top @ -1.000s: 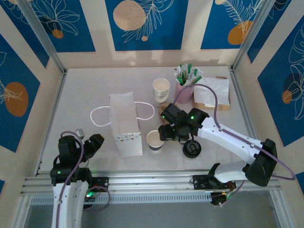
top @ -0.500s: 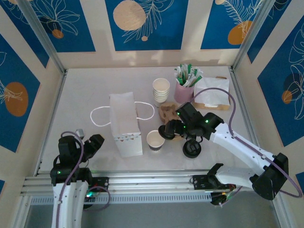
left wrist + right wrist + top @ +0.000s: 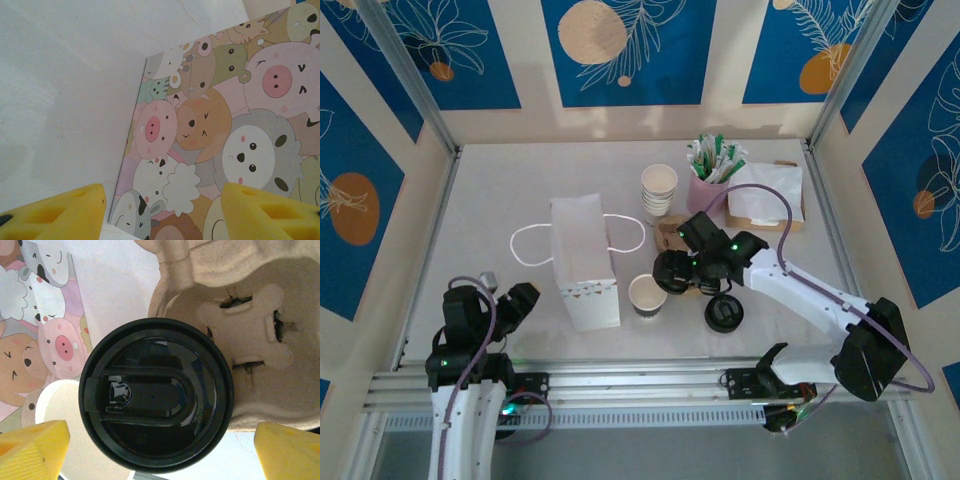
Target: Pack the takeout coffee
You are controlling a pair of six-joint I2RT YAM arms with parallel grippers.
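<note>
While the left gripper (image 3: 162,212) hangs half-open and empty beside the cartoon-print bag (image 3: 225,125), the right gripper (image 3: 160,452) stands spread wide, fingers (image 3: 32,447) clear of the black lid (image 3: 156,407) at the pulp carrier (image 3: 250,330), an open cup (image 3: 647,295) just beside it. Beyond them stands a stack of paper cups (image 3: 659,188).

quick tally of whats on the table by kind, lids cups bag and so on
black lids: 2
loose paper cup: 1
paper cup stack: 1
white paper bag: 1
cardboard cup carrier: 1
pink cup of sticks: 1
napkin pile: 1
total: 8
</note>
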